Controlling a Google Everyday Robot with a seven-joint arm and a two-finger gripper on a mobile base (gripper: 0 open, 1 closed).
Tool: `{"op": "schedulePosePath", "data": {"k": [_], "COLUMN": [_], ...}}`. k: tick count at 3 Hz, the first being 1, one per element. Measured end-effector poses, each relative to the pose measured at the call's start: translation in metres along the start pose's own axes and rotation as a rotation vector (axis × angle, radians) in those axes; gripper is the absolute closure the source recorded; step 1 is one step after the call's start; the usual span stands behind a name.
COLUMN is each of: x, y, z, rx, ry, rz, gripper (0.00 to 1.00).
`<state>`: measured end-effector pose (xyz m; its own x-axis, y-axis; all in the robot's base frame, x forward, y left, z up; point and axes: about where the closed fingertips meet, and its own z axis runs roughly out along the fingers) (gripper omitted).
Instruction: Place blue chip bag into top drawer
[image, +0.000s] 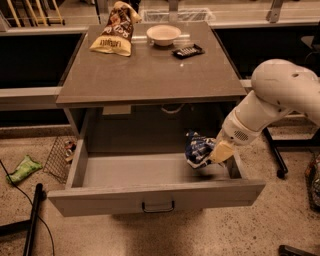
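Observation:
The blue chip bag (198, 149), crinkled with white patches, hangs inside the right part of the open top drawer (156, 199), low over its floor. My gripper (212, 151) reaches in from the right on a white arm and is opening at the bag's right side. The drawer is pulled out fully below the grey tabletop (150, 70); its dark handle (158, 206) sits at the front centre. The drawer's left and middle floor is bare.
On the tabletop lie a yellow-and-brown chip bag (114, 35), a white bowl (163, 34) and a small dark packet (187, 50). A wire basket (60, 155) and a green wrapper (21, 169) lie on the floor at left. A black stand leg (276, 152) is at right.

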<state>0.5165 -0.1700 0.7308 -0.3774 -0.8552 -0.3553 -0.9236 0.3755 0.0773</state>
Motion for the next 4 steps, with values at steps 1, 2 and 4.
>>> {"op": "schedulePosePath", "data": {"k": [1,2,4], "x": [0.011,0.006,-0.017], "y": [-0.014,-0.027,-0.043], "z": [0.027,0.036,-0.025], "rx": [-0.005,0.002,0.103], "ry": [0.009,-0.004,-0.126], "rz": [0.033,0.033,0.002], "gripper": [0.28,0.04,0.00]}}
